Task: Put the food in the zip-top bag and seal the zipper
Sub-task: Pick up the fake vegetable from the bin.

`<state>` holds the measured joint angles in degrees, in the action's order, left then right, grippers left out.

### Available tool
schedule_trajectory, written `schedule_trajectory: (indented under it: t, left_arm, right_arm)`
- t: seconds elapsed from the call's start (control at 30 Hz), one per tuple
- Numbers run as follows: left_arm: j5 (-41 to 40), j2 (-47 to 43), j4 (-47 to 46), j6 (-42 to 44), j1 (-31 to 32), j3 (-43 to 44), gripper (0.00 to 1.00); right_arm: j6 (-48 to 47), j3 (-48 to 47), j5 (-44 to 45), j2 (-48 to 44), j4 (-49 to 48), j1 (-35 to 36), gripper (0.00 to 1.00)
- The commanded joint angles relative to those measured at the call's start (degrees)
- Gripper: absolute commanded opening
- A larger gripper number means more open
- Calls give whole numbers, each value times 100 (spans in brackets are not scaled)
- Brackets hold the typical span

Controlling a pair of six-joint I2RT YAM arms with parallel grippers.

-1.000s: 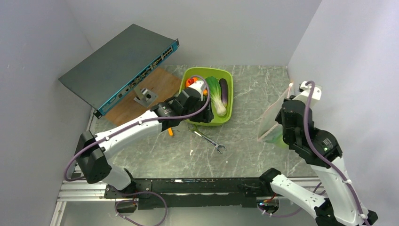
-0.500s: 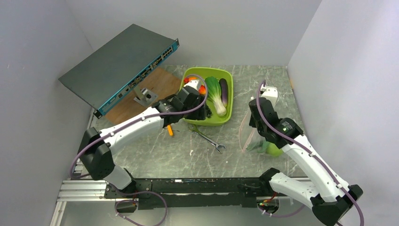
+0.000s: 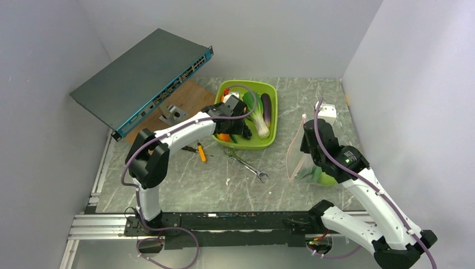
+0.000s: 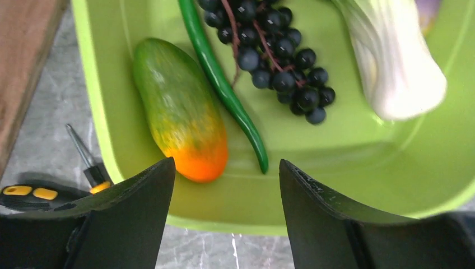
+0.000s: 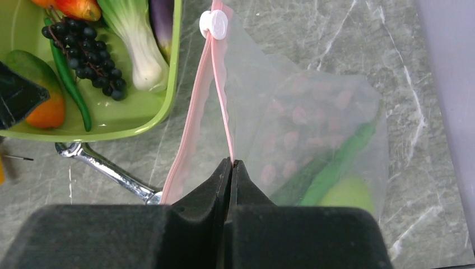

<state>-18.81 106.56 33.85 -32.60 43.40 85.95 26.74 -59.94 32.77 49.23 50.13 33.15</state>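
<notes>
Right end effector [image 5: 231,163] tight on zipper [image 5: 222,106] of zip-top bag [image 5: 313,112].

Grapes [image 4: 274,50], bok choy [image 4: 392,61] in tub [image 3: 275,115]; wrench [image 3: 246,164] before tub; zip-top bag [image 3: 296,156] right of wrench.

Arm links: white shells [image 3: 185,128], with bulky black joint housings [image 3: 147,166].
Cables: purple [image 3: 316,120], one running along each arm.
Left fingers [image 4: 126,221]: matte black, broad and wedge-shaped.
Right fingers [image 5: 196,235]: black with a grainy, foam-like surface.
Indicator: small green light [image 3: 346,161] on the right arm.
Mount: black base rail [image 3: 224,221].
</notes>
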Motion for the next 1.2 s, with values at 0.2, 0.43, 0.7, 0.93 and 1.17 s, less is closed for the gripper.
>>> schedule_trajectory:
  t: [0.2, 0.43, 0.7, 0.93, 1.17]
  left_arm:
    - [527, 811, 337, -188, -757, 852, 73]
    - [360, 1042, 354, -351, -754, 802, 69]
    - [395, 1143, 289, -376, -751, 578, 61]
    - [499, 1009, 359, -245, -658, 636, 42]
    - [611, 392, 300, -118, -573, 516, 17]
  right_arm:
    - [-46, -39, -114, -67, -212, 0, 0]
    - [-53, -46, -115, 12, -300, -3, 0]
    - [-54, -65, -275, 107, -272, 5, 0]
    - [18, -92, -236, 3, -186, 1, 0]
    - [18, -100, -204, -22, -179, 0, 0]
